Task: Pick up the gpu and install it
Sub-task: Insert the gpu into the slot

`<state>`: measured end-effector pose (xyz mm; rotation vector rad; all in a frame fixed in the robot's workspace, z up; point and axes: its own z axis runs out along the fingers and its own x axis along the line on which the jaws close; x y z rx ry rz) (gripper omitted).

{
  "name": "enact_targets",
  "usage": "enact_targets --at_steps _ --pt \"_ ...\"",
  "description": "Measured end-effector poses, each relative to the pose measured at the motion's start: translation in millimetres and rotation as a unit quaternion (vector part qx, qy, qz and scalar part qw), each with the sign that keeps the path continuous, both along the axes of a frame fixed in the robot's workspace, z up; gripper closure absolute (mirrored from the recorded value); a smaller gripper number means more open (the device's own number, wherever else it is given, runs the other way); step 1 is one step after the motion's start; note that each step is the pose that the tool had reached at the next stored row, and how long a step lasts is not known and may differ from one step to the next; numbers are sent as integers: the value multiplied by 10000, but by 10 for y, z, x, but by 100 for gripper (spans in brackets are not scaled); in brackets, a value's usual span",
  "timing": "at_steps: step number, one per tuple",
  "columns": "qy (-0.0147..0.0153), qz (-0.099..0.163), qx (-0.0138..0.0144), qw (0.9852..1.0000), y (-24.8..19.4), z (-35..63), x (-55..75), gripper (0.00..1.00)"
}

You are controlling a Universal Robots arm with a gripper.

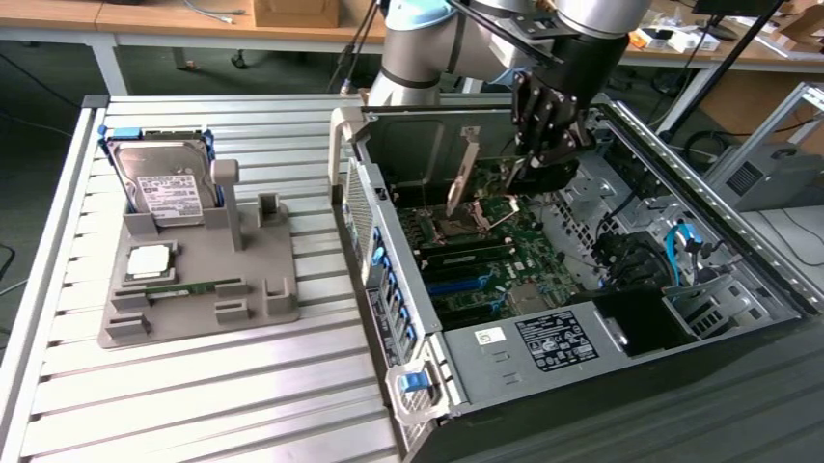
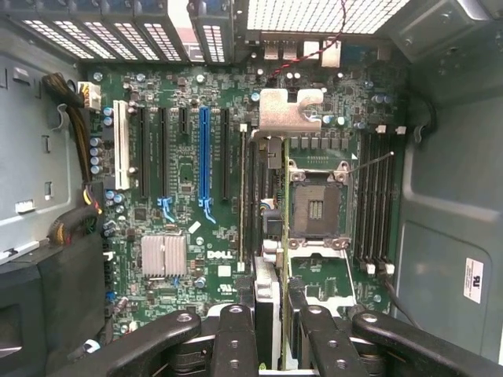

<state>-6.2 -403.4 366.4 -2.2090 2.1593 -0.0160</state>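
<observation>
While the pincer [image 1: 531, 174] grips it edge-on, the thin green gpu [image 2: 266, 236] hangs above the motherboard [image 2: 181, 196].

Green gpu [image 2: 253, 212] on edge, seemingly upright, above the motherboard [image 2: 181, 196].

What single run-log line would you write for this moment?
gripper: shut on graphics card | position: inside open computer case, above motherboard | seated: cannot tell

arm bent downward, gripper [image 1: 538, 164] pointing down, fingers seemingly clamped
</observation>
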Motion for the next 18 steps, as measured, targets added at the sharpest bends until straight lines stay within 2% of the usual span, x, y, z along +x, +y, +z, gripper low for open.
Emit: enact_targets --at_steps 18 --pt "0 0 -4 10000 -9 -35 -11 73"
